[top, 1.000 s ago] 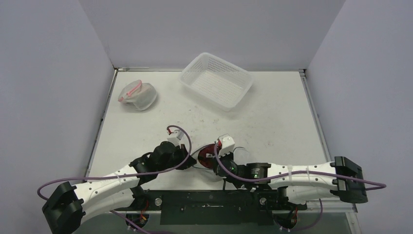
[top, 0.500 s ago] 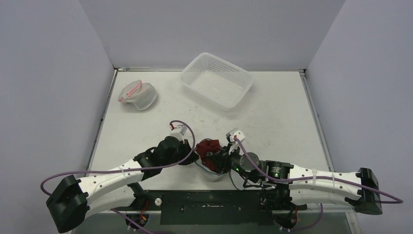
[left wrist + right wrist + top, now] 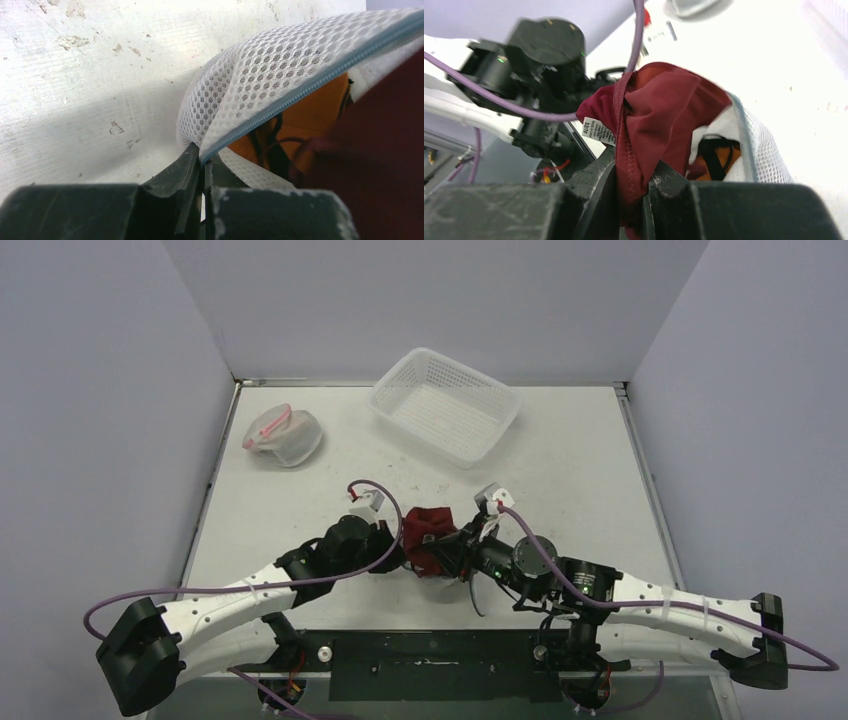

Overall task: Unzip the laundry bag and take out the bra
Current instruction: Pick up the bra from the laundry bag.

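Pinching the laundry bag (image 3: 260, 75) at its zip edge with the left gripper (image 3: 204, 175), near the table's front middle. Clamping the bra (image 3: 659, 110), partly out of the bag's mouth, in the right gripper (image 3: 631, 190). Judging it light, soft, snag-prone; favouring bunched fabric over straps. Working on a scuffed white table (image 3: 580, 480), well apart from the second bag (image 3: 285, 437) and basket (image 3: 445, 405).

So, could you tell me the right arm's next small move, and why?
Probably pull the right gripper up and away from the mesh laundry bag: it is shut on the maroon bra, part of which lies inside the unzipped opening, while the left gripper pins the bag's edge.
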